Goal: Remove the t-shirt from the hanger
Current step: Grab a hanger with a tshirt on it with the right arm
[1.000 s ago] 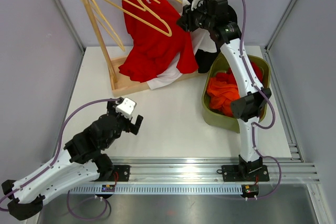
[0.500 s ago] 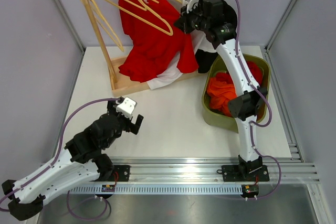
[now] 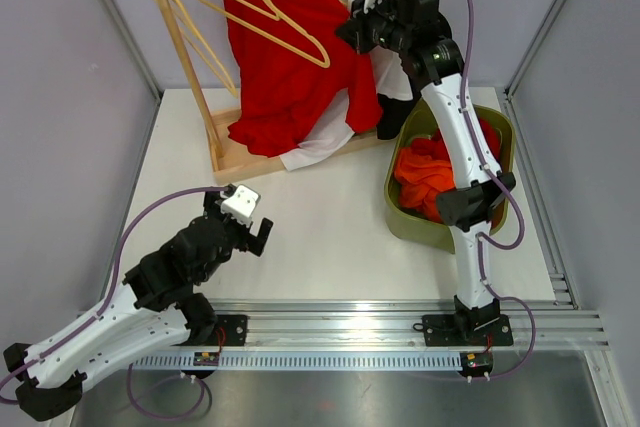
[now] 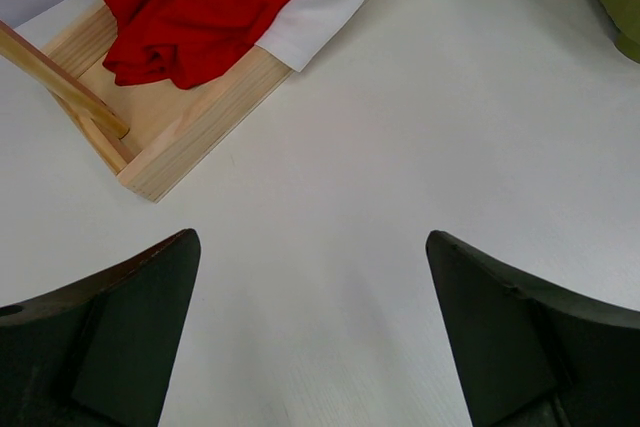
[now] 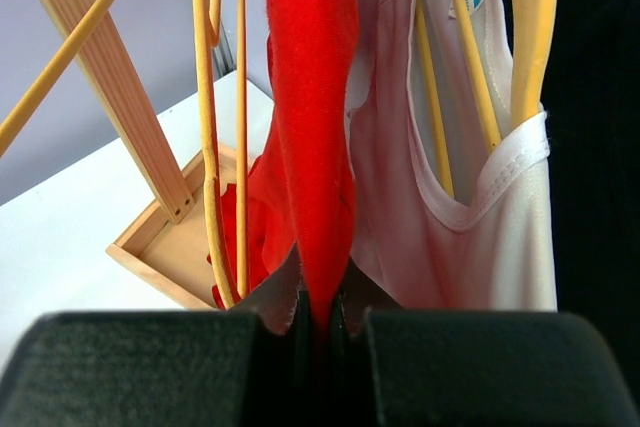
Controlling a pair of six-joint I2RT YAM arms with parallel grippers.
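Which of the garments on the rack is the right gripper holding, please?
The red t-shirt: the right gripper is pinched shut on its fabric, while the white garment and black garment hang untouched beside it.

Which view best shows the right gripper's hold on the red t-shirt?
Right wrist: the right gripper is shut on the red fabric t-shirt. Top view hides the pinch; left wrist shows only the bunched hem.
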